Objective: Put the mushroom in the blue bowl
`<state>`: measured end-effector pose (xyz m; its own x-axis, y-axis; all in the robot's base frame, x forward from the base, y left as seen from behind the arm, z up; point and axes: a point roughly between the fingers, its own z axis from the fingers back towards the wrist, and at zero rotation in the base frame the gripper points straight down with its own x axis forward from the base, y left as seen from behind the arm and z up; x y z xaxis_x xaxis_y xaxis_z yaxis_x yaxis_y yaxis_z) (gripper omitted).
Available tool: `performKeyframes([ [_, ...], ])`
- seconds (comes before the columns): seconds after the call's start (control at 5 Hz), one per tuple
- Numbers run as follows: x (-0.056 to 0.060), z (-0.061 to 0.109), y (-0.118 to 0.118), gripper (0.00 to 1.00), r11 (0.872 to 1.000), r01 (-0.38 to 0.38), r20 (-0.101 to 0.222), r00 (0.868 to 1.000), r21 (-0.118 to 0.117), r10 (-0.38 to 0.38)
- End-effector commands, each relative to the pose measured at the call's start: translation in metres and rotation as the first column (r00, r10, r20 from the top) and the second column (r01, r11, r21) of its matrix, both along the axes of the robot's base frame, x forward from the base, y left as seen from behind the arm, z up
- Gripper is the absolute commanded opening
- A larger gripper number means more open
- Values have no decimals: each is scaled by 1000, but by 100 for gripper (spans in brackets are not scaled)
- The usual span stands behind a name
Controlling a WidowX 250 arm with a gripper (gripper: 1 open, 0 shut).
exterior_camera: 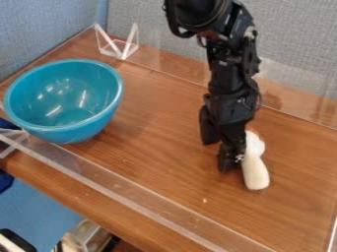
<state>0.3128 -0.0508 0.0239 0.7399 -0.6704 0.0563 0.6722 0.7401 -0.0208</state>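
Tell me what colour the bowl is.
Turquoise blue, glossy inside; the bowl shows clearly in the camera view.

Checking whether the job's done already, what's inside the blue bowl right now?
Nothing shows inside the blue bowl: only its glossy inner surface. The near inner wall is hidden behind the rim. The mushroom lies on the table, under the open gripper.
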Motion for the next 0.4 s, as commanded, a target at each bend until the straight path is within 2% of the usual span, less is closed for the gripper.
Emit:
performKeyframes([
  [0.0, 4, 11, 10, 0, 998, -60, 35, 998, -4, 60],
  [0.2, 2, 17, 16, 0, 994, -112, 43, 993, -8, 112],
])
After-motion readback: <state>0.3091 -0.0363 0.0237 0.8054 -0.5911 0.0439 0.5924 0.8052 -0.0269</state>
